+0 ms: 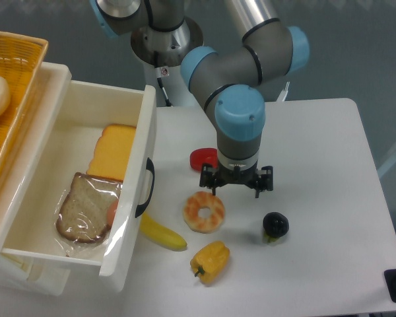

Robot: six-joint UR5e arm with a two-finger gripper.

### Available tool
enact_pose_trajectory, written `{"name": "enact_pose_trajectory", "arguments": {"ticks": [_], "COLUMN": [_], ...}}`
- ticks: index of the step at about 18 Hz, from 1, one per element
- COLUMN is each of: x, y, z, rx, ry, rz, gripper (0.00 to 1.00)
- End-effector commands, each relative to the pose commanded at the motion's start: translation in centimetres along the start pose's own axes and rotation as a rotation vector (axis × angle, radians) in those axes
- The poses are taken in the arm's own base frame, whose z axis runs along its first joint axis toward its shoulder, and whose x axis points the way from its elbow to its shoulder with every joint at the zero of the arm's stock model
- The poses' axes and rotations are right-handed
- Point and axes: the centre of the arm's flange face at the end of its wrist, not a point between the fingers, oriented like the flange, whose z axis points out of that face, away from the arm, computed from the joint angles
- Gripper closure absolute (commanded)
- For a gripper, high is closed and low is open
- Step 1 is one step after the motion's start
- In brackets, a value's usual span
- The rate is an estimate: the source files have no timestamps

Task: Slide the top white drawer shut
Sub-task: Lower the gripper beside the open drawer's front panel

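The robot arm [241,79], filling the upper centre of the frame, was built of grey rounded joint housings with light-blue end caps and a polished silver tube running off the top edge. A thin black cable [161,86] trailed down the white base column [178,82] at upper left, which carried a small red-and-white sticker [162,71]. Below the nearest blue cap, a black two-finger gripper [236,183] spread its short dark prongs.

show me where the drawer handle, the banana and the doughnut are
black handle [147,187], fixed camera view, middle of its curved bar on the top white drawer's front.
banana [164,236], fixed camera view, middle of its visible yellow body.
doughnut [193,211], fixed camera view, left side of its ring.
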Motion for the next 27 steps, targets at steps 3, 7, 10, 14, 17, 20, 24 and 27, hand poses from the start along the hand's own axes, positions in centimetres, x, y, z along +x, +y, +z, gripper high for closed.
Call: {"name": "enact_pose_trajectory", "arguments": {"ticks": [3, 7, 10, 14, 17, 20, 24, 27], "x": [0.6, 1.1, 2.0, 2.6, 2.9, 3.1, 3.1, 3.3], "y": [-0.4, -0.7, -1.0, -1.4, -1.5, -1.6, -1.5, -1.5], "z": [0.5, 2.0, 2.7, 3.5, 4.1, 4.4, 4.4, 4.4], "rx": [0.012, 0.005, -0.001, 0.014, 0.012, 0.016, 0.013, 0.013], "ry": [0.04, 0.081, 0.097, 0.161, 0.186, 0.209, 0.221, 0.237], "rz": [0.001, -0.015, -0.029, -0.035, -0.038, -0.046, -0.049, -0.051], "gripper": [0.0, 0.0, 0.0, 0.0, 0.0, 0.0, 0.0, 0.0]}}
